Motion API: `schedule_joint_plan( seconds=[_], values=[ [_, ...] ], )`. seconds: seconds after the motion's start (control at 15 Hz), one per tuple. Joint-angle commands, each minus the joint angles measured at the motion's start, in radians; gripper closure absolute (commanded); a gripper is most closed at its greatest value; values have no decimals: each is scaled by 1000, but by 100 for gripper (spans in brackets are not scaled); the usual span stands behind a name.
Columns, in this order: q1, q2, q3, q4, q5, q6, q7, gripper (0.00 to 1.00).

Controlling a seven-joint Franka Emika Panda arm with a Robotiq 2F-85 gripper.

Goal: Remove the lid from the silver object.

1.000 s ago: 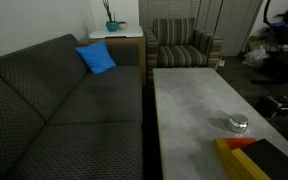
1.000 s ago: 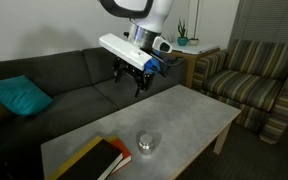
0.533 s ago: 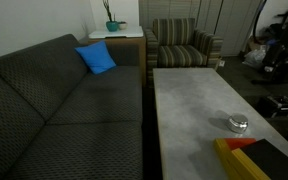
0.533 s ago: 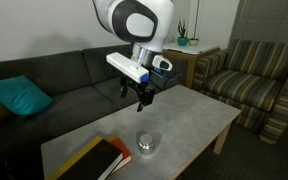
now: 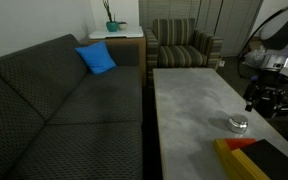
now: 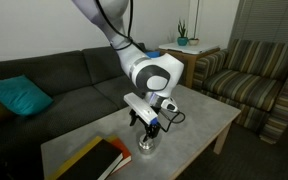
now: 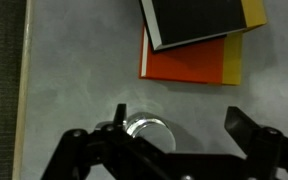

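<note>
**End effector (image 6: 147, 124) poised near the capped silver object (image 5: 238, 125), not yet touching it**

The silver object stood on the grey desk (image 5: 192, 98) near one end, just beside a yellow-and-red flat box (image 7: 189, 60) with a black book (image 7: 199, 15) lying on top of it. Its lid (image 7: 149, 128) was seated on it, so the task's one step was not yet done. In the wrist view the end effector's fingers (image 7: 256, 135) were spread wide. The lid lay between them but nearer the left-hand finger in that picture, so the line-up looked slightly off-centre. In both exterior views the end effector hung well above the table, close to the pot, and pointed down at it. That pose fits a grasp from above, since the small domed cap offers only its rim to pinch. Because the pot is light, it might well lift along with the lid.
</note>
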Motion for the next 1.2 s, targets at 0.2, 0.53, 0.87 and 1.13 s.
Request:
schedule_joint_plan(
  seconds=[0.2, 0.53, 0.87, 1.13],
  values=[
    [-8, 229, 14, 358, -46, -208, 68, 0],
    [6, 252, 0, 391, -15, -256, 46, 0],
    [56, 226, -35, 359, -31, -232, 144, 0],
    [101, 257, -58, 404, -25, -259, 263, 0]
  ],
)
